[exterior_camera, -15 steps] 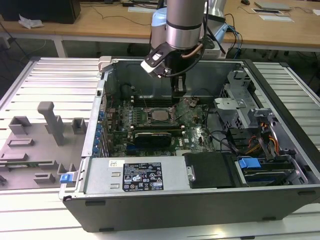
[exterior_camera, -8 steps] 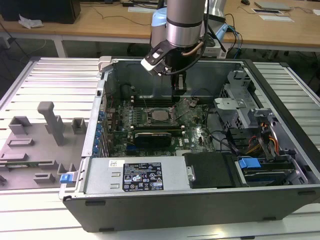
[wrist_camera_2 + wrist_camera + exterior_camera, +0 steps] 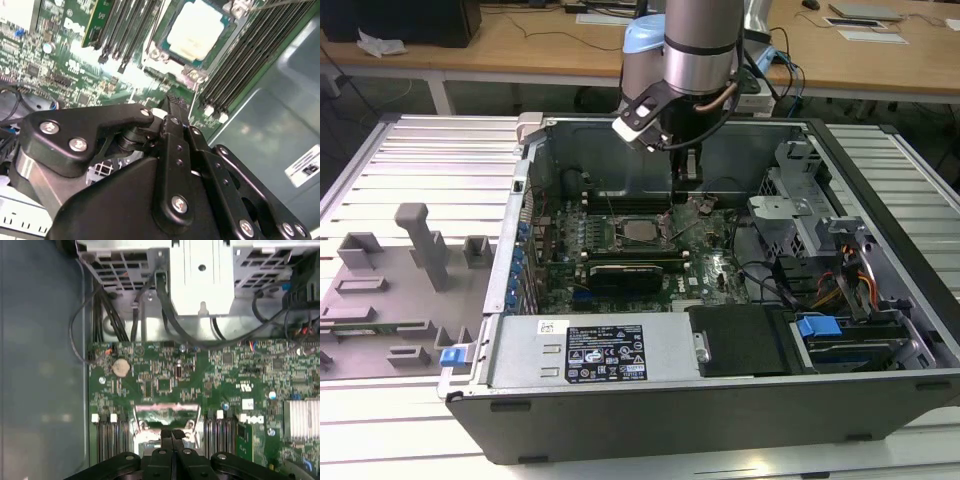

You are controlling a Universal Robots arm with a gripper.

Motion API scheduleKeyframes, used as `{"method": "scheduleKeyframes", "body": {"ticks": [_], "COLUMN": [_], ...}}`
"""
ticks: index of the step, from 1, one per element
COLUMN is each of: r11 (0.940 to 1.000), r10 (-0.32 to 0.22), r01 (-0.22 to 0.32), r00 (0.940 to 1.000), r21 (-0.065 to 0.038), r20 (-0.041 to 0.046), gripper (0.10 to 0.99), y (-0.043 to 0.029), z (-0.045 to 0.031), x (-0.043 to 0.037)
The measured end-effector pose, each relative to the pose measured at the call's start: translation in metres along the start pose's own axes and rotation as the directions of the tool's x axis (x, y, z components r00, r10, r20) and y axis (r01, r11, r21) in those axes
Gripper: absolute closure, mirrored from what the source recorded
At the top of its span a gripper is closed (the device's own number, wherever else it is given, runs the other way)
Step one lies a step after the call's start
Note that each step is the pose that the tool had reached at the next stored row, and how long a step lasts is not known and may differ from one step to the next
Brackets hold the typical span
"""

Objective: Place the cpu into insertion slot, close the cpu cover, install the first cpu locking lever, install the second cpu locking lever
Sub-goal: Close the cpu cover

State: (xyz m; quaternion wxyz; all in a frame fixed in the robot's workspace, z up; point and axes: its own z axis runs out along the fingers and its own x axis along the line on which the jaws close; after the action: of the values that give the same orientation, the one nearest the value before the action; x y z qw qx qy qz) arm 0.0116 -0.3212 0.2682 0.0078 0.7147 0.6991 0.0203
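So in the middle of the exterior view we see the cpu (image 3: 642,231) already sitting in the insertion slot (image 3: 623,233), the cpu cover (image 3: 175,62) looks folded down around it, and just right of that our gripper (image 3: 688,202) is pinched shut with nothing visible in it, so we reckon the levers are what's left.

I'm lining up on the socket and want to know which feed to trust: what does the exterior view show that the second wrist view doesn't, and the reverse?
Exterior view: the whole open computer case, the arm reaching down into it, and a grey fixture tray on the exterior view's left.
Second wrist view: a thin metal rod right beside the tip of the pincer, and the screws on the insertion slot rim.
Both: the cpu lying in that slot on the green board, with the shut pincer close by.
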Motion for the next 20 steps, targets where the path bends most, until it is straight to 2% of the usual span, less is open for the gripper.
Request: {"method": "scheduleKeyframes", "body": {"ticks": [2,5,9,13,20], "r11": [1.0000,1.0000,1.0000,1.0000,0.9993], "r10": [0.000,0.000,-0.002,-0.010,-0.037], "r01": [0.000,0.000,0.002,0.010,0.037], "r00": [1.0000,1.0000,1.0000,1.0000,0.9993], "r21": [0.000,0.000,0.000,0.001,0.005], "r20": [-0.0002,-0.0001,-0.0001,-0.0001,-0.0018], "gripper": [0.980,0.980,0.980,0.980,0.980], "y": [0.0182,0.0333,0.0374,0.0391,0.0397], "z": [0.0008,0.0014,0.0017,0.0058,0.0212], "x": [0.0004,0.0007,0.0008,0.0008,0.0006]}}
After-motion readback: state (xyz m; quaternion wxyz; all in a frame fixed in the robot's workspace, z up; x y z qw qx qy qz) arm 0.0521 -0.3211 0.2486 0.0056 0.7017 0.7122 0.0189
